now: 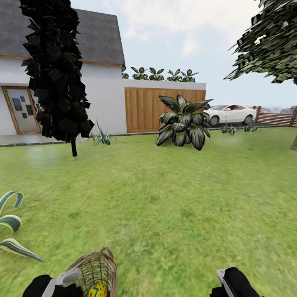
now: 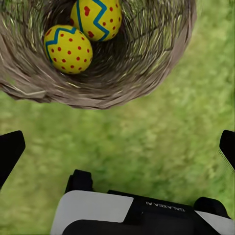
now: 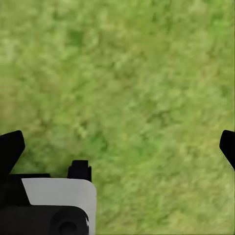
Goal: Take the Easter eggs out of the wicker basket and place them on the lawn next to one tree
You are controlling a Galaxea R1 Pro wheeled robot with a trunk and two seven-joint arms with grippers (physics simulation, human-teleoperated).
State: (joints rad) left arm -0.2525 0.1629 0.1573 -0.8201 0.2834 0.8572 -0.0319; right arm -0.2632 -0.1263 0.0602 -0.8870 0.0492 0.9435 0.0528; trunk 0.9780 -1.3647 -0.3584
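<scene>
Two Easter eggs (image 2: 81,34) in wicker basket (image 2: 147,73), lawn (image 2: 147,152) beneath, left pincer (image 2: 117,147) spread wide

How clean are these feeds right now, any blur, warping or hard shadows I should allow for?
Head view: flat even daylight, no hard shadows; the lawn looks soft and smeared, and the house leans as if through a wide lens. Left wrist view: the eggs are sharp, the basket weave slightly fuzzy. Right wrist view: blurry mottled grass, no glare.

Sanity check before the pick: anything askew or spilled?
The wicker basket appears tipped, its mouth facing the left end effector. Two Easter eggs show inside; none seen spilled on the lawn.
</scene>
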